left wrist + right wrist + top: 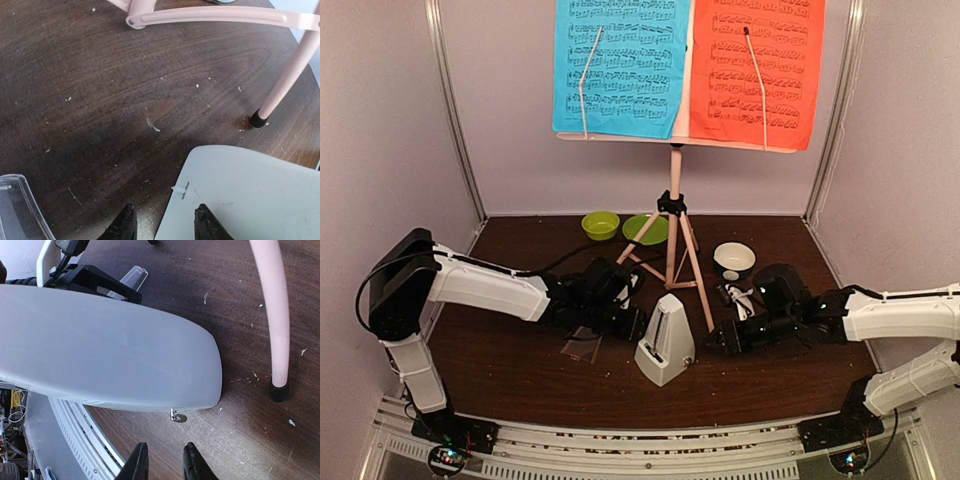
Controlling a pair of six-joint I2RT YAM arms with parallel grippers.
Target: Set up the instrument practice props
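Observation:
The pale pink music stand (675,215) stands at the back centre, with a blue sheet (620,65) and a red sheet (760,70) on its desk. The cream metronome (665,345) stands upright in front of it, uncovered. Its clear cover (585,345) lies on the table to its left. My left gripper (632,322) is open beside the metronome's left face; in the left wrist view (165,227) its jaws straddle the metronome's (240,195) edge. My right gripper (718,338) is open and empty at the metronome's right; in the right wrist view (165,465) it faces the metronome's (100,345) winding key (176,416).
A green bowl (600,224) and green plate (645,229) sit behind the stand's legs; a white-and-dark bowl (734,259) sits to their right. Stand legs reach down near both grippers (290,70) (272,305). White walls enclose the table.

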